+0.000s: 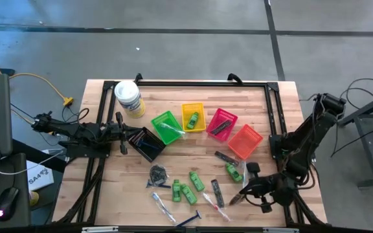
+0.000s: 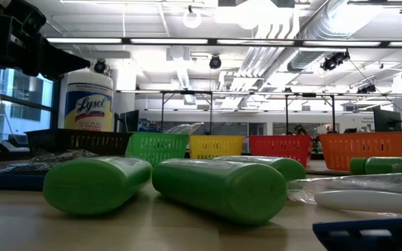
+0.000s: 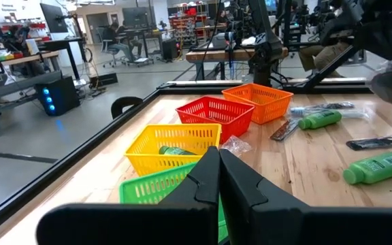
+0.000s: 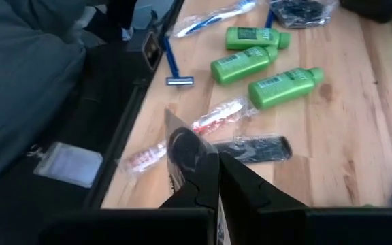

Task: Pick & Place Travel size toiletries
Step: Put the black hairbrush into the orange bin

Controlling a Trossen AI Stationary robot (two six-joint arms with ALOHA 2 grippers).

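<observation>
Travel size toiletries lie loose on the near half of the wooden table [image 1: 193, 158]: green mini bottles [image 1: 196, 180] [image 4: 284, 85] [image 2: 218, 188], a black comb [image 4: 257, 146], clear-wrapped toothbrushes [image 4: 206, 122], a blue razor [image 4: 172, 68] and a dark coiled bundle [image 1: 158, 173]. One green bottle [image 1: 192, 119] lies in the yellow basket [image 1: 193, 107]. My right gripper [image 1: 235, 197] [image 4: 218, 178] hangs above the near right part of the table, shut on a small clear packet with a dark round patch [image 4: 182, 146]. My left gripper [image 1: 123, 134] [image 3: 218, 173] is shut and holds nothing, level beside the black basket [image 1: 146, 144]. My right gripper pinches the clear packet by its lower edge [image 4: 194, 175] between the two shut fingers. The fingers slant down toward the table's near left. The packet stands up past the fingertips, lifted clear of the table.
A row of baskets crosses the middle of the table: black, green [image 1: 167, 126], yellow, pink [image 1: 221, 123] with a comb inside, orange [image 1: 245, 141]. A white tub with a yellow label [image 1: 128, 98] stands at the far left. A black frame [image 1: 199, 83] edges the table.
</observation>
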